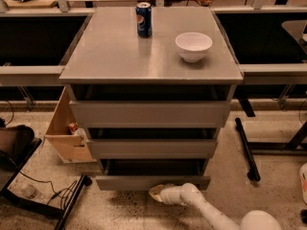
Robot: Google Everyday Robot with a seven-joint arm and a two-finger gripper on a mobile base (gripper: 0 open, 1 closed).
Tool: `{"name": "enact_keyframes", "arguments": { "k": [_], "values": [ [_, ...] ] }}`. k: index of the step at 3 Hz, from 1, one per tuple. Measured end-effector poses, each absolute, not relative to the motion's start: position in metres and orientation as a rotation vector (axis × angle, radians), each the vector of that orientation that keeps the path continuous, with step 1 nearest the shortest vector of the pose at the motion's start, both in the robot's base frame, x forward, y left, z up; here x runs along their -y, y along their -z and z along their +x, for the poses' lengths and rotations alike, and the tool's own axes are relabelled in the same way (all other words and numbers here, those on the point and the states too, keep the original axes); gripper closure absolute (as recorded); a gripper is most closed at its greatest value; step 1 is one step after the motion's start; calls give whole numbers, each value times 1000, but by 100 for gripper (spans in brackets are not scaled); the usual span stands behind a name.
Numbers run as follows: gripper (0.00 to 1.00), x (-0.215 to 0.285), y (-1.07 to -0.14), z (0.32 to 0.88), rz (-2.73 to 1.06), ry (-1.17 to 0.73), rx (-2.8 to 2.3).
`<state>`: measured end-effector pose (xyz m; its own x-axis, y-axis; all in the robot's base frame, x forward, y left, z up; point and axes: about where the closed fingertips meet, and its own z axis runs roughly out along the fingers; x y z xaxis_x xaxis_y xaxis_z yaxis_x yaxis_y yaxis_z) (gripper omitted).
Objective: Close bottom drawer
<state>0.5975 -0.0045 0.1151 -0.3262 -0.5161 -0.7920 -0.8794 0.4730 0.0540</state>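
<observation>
The bottom drawer [152, 182] is the lowest of the grey cabinet's three drawers. It stands pulled out a short way, with a dark gap of its interior showing above its plain grey front. My gripper [157, 192] is at the end of the white arm, low by the floor, pressed against the lower edge of the drawer front, a little right of its middle. The middle drawer [151, 148] and top drawer [149, 113] also stand slightly out.
A blue soda can [143, 19] and a white bowl [193, 46] stand on the cabinet top [105, 56]. A wooden box [67, 133] sits left of the cabinet. Black table legs [247, 150] lie on the floor at the right, cables and a dark frame [43, 195] at the left.
</observation>
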Motion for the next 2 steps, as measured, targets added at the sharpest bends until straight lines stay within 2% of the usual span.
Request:
{"name": "enact_keyframes", "arguments": {
  "k": [2],
  "values": [
    [5,4,-115,597,-1155,-636,-1993]
  ]
}}
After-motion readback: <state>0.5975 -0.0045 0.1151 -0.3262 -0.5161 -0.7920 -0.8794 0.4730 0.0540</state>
